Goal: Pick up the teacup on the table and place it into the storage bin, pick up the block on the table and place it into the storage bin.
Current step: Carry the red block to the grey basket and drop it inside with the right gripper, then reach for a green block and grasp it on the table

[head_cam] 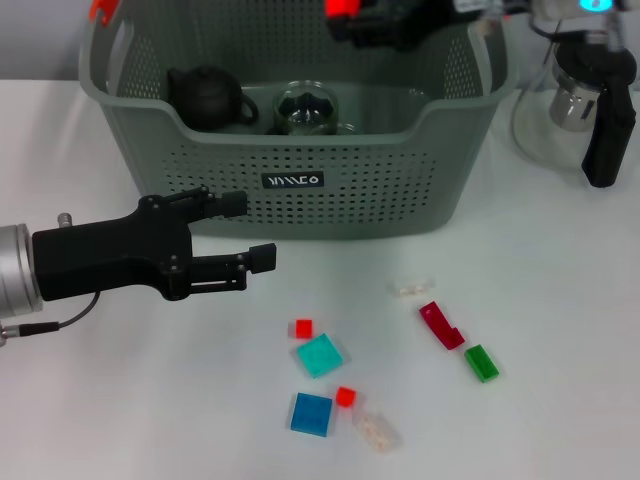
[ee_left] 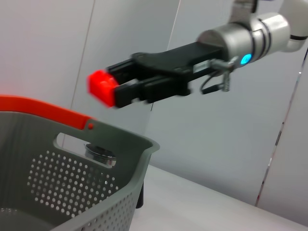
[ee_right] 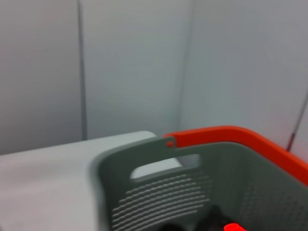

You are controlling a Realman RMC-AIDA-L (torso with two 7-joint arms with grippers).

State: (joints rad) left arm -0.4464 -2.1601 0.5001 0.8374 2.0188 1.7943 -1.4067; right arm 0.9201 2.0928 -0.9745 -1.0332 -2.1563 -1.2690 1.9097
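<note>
1. On your far left, the left gripper (head_cam: 245,232) is hovering well above the table (head_cam: 560,330), just in front of the storage bin (head_cam: 300,205); its fingers are standing apart and holding nothing, so I judge this arm to be waiting rather than working.

2. Moving right, the storage bin is sitting at the back of the table; a dark teapot (head_cam: 208,97) and a glass teacup (head_cam: 310,108) are lying inside it, side by side; I take the teacup half of your task as already done.

3. Above the bin's far rim, the right gripper (ee_left: 113,89) is reaching across from the right; its fingers are clamped on a red block (ee_left: 100,85), which is hanging in the air over the bin's opening, not yet released; the head view is showing the same block as a red patch at the top edge, and the right wrist view is looking down into the bin past its orange handle (ee_right: 240,137).

4. In front of the bin, loose blocks are lying on the table: small red ones, a teal block (head_cam: 319,355), a blue block (head_cam: 311,414), a dark red piece (head_cam: 441,325), a green block (head_cam: 481,363) and two clear pieces.

5. What is left for you, as I judge it: letting the red block go into the bin.
</note>
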